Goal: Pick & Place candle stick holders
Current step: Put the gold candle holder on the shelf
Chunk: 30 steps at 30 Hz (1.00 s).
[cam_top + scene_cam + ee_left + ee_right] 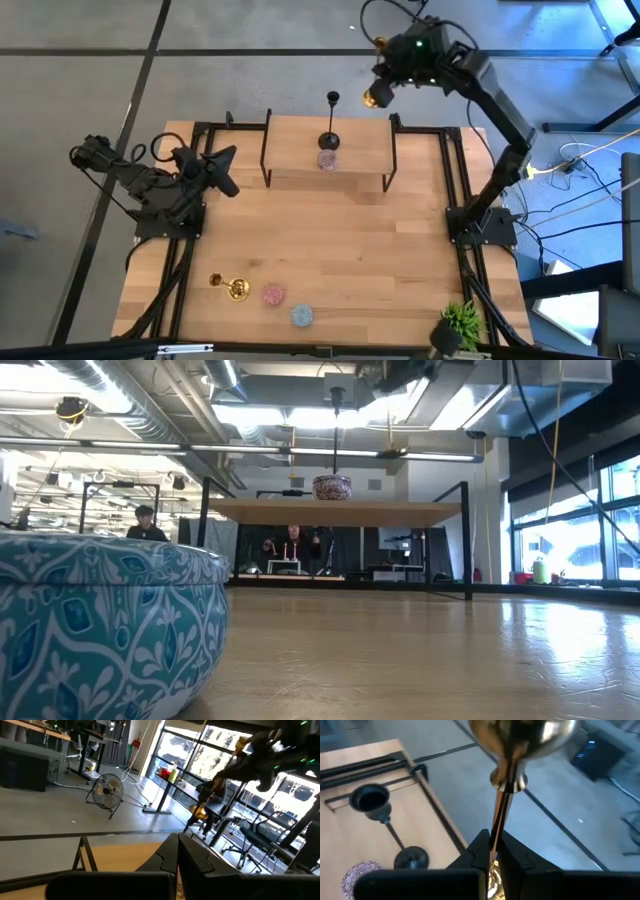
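Observation:
My right gripper is shut on a gold candlestick, high beyond the table's far edge, right of the shelf. Its cup and round base both show. A black candlestick stands by its base on the raised shelf, with a squat purple holder beside it. A second gold candlestick lies on its side at the near left. A pink holder and a light blue holder sit next to it. My left gripper is shut and empty at the table's left. My right gripper pinches the gold candlestick's thin stem between its two fingers, about halfway between cup and base. The fingers lie across the stem. The candlestick is lifted clear and slants, as the left wrist view shows.
A small green plant stands at the near right corner. The shelf's black frame posts rise at the far middle. Black rails run along both table sides. The light blue holder fills the low view's left.

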Motion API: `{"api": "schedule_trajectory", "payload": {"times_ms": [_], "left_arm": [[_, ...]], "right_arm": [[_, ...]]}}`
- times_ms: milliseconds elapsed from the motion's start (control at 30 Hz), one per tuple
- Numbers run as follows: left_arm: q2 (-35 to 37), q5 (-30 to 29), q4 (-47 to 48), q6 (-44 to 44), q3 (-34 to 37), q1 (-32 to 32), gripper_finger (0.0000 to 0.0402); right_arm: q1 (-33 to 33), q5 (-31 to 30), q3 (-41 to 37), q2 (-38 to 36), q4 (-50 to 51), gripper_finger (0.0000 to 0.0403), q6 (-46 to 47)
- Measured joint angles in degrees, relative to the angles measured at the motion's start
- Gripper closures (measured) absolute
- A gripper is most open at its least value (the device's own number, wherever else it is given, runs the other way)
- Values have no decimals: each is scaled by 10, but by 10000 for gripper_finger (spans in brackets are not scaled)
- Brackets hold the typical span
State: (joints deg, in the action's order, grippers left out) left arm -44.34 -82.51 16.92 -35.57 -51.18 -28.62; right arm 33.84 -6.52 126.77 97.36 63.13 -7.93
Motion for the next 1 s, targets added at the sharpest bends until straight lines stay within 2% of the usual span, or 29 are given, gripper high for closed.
{"api": "schedule_trajectory", "payload": {"times_ms": [333,633,733,833,1000], "left_arm": [[0,1,0,-18,0,0,399],[0,1,0,-29,0,0,399],[0,-3,-5,-29,0,0,400],[0,-5,-5,-28,0,0,399],[0,-7,-5,-32,0,8,400]], "right_arm": [[25,30,-203,-57,-176,379,-17],[70,87,-375,-156,-264,379,53],[70,100,-407,-179,-261,379,62],[71,146,-419,-189,-262,379,73],[70,130,-438,-187,-263,379,59]]}}
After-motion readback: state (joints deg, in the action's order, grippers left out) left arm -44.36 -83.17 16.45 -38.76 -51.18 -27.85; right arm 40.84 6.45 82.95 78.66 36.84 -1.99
